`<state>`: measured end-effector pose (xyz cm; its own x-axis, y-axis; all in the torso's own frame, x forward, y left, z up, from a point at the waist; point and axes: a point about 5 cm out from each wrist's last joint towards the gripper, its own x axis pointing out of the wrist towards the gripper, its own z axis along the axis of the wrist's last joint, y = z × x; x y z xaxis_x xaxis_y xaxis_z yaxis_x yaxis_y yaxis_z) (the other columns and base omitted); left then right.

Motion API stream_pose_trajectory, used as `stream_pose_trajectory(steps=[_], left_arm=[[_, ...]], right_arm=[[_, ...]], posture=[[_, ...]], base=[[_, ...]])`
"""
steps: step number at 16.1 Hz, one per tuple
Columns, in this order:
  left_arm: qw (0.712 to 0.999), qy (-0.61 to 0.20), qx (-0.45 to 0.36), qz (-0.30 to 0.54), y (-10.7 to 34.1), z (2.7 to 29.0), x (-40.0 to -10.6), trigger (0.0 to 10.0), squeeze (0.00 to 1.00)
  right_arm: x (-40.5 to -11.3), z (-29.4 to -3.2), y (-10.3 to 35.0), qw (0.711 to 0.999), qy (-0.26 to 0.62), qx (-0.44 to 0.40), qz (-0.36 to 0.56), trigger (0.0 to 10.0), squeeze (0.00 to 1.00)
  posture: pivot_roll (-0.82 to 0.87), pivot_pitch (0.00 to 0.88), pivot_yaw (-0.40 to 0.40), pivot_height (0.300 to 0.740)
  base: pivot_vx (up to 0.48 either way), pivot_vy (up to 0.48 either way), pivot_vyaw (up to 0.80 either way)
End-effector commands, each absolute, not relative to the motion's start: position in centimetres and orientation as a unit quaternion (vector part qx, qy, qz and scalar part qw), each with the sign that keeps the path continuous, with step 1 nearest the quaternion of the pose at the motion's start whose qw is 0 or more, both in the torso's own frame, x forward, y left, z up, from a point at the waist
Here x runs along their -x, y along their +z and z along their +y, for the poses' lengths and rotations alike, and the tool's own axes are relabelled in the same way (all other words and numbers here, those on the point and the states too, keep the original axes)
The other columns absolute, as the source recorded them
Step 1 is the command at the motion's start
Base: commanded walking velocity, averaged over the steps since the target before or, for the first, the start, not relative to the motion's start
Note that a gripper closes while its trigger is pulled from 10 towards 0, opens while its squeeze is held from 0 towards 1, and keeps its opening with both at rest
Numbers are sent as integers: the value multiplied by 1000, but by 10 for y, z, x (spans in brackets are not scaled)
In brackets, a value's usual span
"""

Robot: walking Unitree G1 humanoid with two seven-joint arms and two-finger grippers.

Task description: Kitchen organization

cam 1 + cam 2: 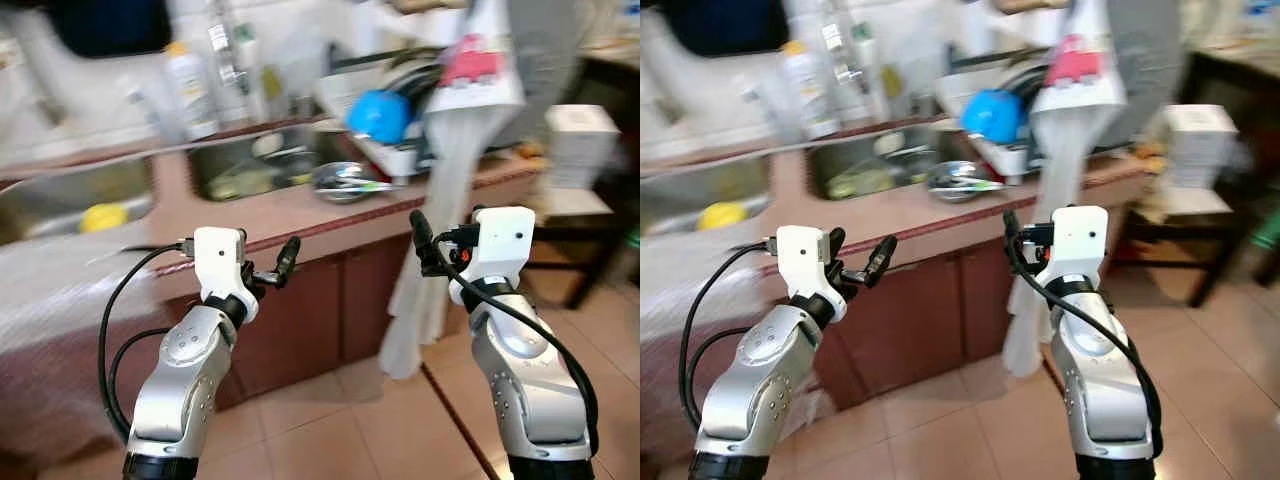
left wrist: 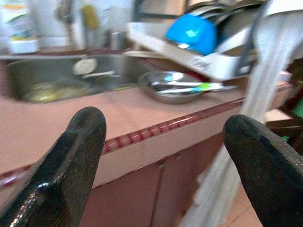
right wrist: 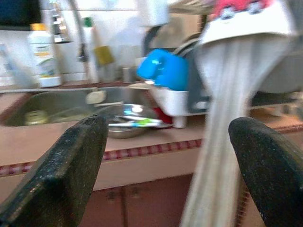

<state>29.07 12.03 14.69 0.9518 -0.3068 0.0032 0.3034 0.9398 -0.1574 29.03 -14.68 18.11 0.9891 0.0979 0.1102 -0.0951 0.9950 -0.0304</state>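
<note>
The reddish worktop (image 1: 300,215) is carrying a sunken steel sink (image 1: 255,165) with dishes lying in it, a white dish rack (image 1: 400,150) holding a blue bowl (image 1: 380,115), and a steel bowl (image 1: 345,180) with utensils inside. Both claws, left claw (image 1: 272,268) and right claw (image 1: 448,232), are hovering released and empty short of the worktop edge. The pale hanging cloth (image 1: 440,220) is draping just beside the right claw and could be snagging it on a reach.

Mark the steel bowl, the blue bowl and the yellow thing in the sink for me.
steel bowl (image 1: 342,181), left eye view, on its rim on the counter.
blue bowl (image 1: 380,115), left eye view, on its domed outside in the rack.
yellow thing (image 1: 103,216), left eye view, on its top in the left sink.
</note>
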Motion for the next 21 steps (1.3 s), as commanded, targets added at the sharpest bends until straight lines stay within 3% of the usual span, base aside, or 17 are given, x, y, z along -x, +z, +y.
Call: stream_pose_trajectory(steps=[1,7,12,19,21], left_arm=[[985,-154,72,23,141,122,-291,10000,0],[985,-132,30,111,80,140,-290,10000,0],[971,-87,-12,221,13,169,-276,10000,0],[928,-53,-38,368,-46,194,-237,10000,0],[906,-58,-74,413,-59,200,-221,10000,0]], right_arm=[[-290,-144,180,997,53,11,-57,10000,0],[-293,-145,145,998,52,25,-9,10000,0],[-287,-161,72,993,42,52,99,10000,0],[-241,-181,-38,944,11,53,327,10000,0],[-222,-184,-56,923,27,108,369,10000,0]], posture=[[28,0,94,740],[22,0,88,740],[0,0,87,740],[-12,0,93,740],[-16,0,91,740]], base=[[0,0,712],[0,0,189],[0,0,0],[0,0,0],[0,0,0]])
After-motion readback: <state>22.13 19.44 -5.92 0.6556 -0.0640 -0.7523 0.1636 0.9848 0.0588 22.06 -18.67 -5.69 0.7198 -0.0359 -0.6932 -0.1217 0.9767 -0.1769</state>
